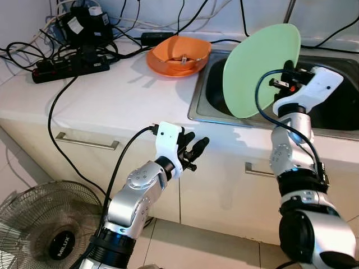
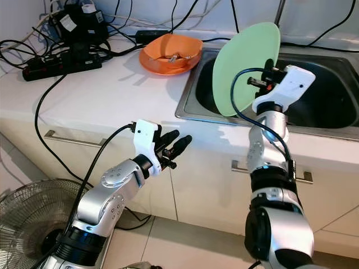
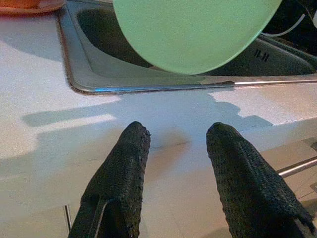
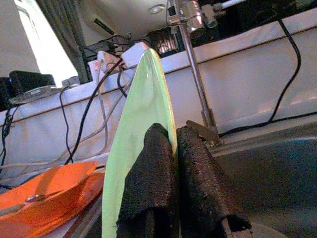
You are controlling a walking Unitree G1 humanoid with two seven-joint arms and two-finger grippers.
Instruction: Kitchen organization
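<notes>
While my right gripper [image 4: 171, 148] pinches the rim of the pale green plate [image 1: 259, 72], I see the plate held on edge above the left part of the steel sink [image 1: 336, 120], its face turned toward the counter. In the right wrist view the two black fingers [image 4: 148, 178] are pressed on either side of the plate's edge, with the tap's upright pipe [image 4: 194, 69] just behind them.

My left gripper [image 1: 193, 150] hangs in front of the counter's edge, just above the level of the worktop, its fingers [image 3: 124, 173] spread and holding nothing. They point toward the sink's near rim.

On the white countertop [image 1: 112, 95] I have an orange bowl [image 1: 178, 55] just beside the sink's left rim, and something small and metallic lies in it; I cannot tell what it is. Farther left, at the back by the wall, a black power strip [image 1: 70, 66] sits among a tangle of black cables [image 1: 50, 120], one of which trails over the counter's front and down toward the floor. Under the worktop I see pale cabinet fronts with metal bar handles [image 1: 87, 141]. On the tiled floor at the lower left stands a round wire-guarded fan [image 1: 47, 224], close against the cabinets.
</notes>
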